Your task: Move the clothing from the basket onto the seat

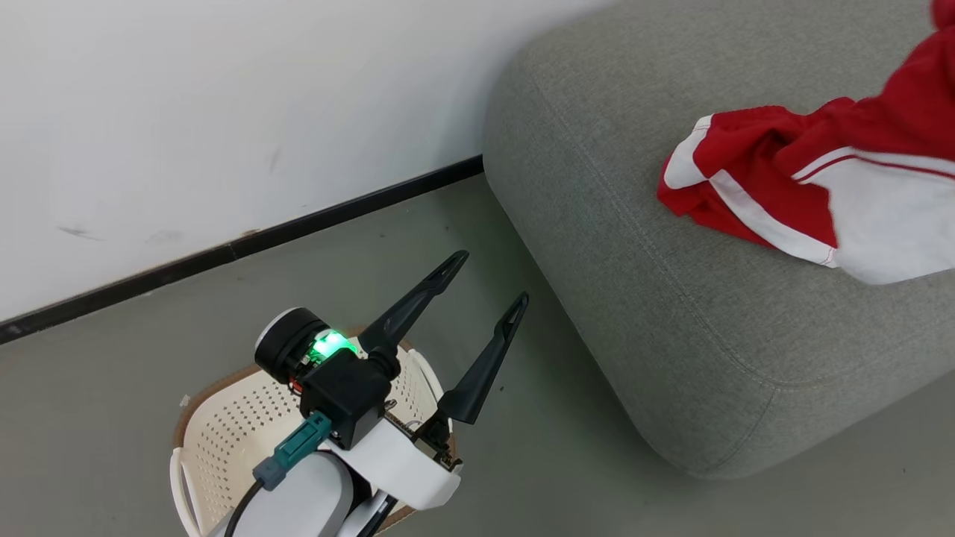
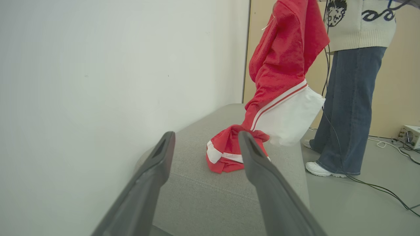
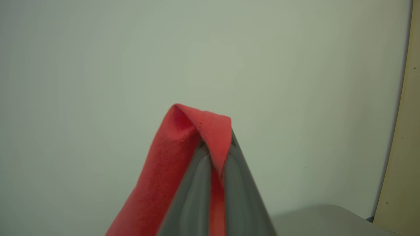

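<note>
The floor (image 1: 149, 388) is smooth grey and meets a plain white wall (image 1: 224, 112) along a black baseboard (image 1: 246, 242). The seat (image 1: 671, 313), a big grey fabric cushion with rounded corners and a stitched seam, stands on the floor with one end against the wall.

In the head view, the basket (image 1: 224, 440) sits on the floor well apart from the seat, and its perforated cream wall is partly hidden under the robot's left arm. The left gripper (image 1: 492, 276) hangs above the basket's far rim, its two dark fingers spread wide with nothing between them. The clothing (image 1: 783, 179) lies on the seat top as a bunched heap of red and white that runs up toward the frame's upper right corner.

The left wrist view looks along the seat. There the red fabric hangs from above, and its lower end is piled on the cushion. Beyond the seat, a person (image 2: 347, 108) in blue jeans, white shoes and a cream knitted top stands before a beige panel (image 2: 405, 82), with dark cables (image 2: 377, 187) trailing across the floor.

In the right wrist view, the right gripper (image 3: 215, 154) has its fingers pressed together on a fold of the red fabric, which drapes over the tips. The white wall is behind it.
</note>
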Robot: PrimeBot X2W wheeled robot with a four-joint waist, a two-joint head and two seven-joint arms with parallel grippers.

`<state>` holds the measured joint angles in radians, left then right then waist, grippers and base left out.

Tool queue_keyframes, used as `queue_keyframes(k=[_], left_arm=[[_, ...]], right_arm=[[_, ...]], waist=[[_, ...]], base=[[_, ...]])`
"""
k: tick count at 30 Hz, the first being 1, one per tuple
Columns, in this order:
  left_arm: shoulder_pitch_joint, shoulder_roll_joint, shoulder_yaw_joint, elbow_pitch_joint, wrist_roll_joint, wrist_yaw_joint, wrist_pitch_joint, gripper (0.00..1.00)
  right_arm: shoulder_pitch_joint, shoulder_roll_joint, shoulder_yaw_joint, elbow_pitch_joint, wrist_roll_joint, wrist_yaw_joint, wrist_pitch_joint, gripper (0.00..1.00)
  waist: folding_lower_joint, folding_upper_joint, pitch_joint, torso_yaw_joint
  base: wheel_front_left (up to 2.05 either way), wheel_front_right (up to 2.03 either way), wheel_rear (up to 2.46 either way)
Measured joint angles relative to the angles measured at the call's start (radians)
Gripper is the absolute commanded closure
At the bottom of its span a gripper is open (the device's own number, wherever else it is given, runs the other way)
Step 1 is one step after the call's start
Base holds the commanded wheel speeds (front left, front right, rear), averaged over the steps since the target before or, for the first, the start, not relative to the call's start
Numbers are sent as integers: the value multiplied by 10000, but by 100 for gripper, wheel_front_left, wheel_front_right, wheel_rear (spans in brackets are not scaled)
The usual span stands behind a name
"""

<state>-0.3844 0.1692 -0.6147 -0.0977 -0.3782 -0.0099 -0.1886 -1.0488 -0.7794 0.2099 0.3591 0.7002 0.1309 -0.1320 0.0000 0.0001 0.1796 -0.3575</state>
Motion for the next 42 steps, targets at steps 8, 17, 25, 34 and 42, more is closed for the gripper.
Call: queue_keyframes(k=[8, 17, 25, 34, 42], left_arm=[[-207, 198, -35, -556, 198, 75, 311, 0], [-441, 268, -173, -984, 464, 86, 723, 0], [-650, 301, -295, -1256, 552, 84, 1037, 0], [-830, 313, -359, -1427, 640, 73, 1269, 0], [-1137, 332, -360, -1484, 656, 58, 1275, 0]], right_arm=[[-564, -489, -796, 1542, -834, 0, 88, 100], [-581, -487, -861, 2560, -1969, 0, -153, 100], [-607, 307, -585, 3041, -2625, 0, -357, 100], [-437, 1707, -387, 3969, -3072, 0, -454, 100], [-203, 2128, -800, 4949, -3662, 0, -642, 100]], waist=[[0, 0, 551, 337], [0, 0, 1102, 707], [0, 0, 1641, 1071], [0, 0, 2238, 1445], [0, 0, 2752, 1761]], base=[[0, 0, 0], [0, 0, 0], [0, 0, 0], [0, 0, 0], [0, 0, 0]])
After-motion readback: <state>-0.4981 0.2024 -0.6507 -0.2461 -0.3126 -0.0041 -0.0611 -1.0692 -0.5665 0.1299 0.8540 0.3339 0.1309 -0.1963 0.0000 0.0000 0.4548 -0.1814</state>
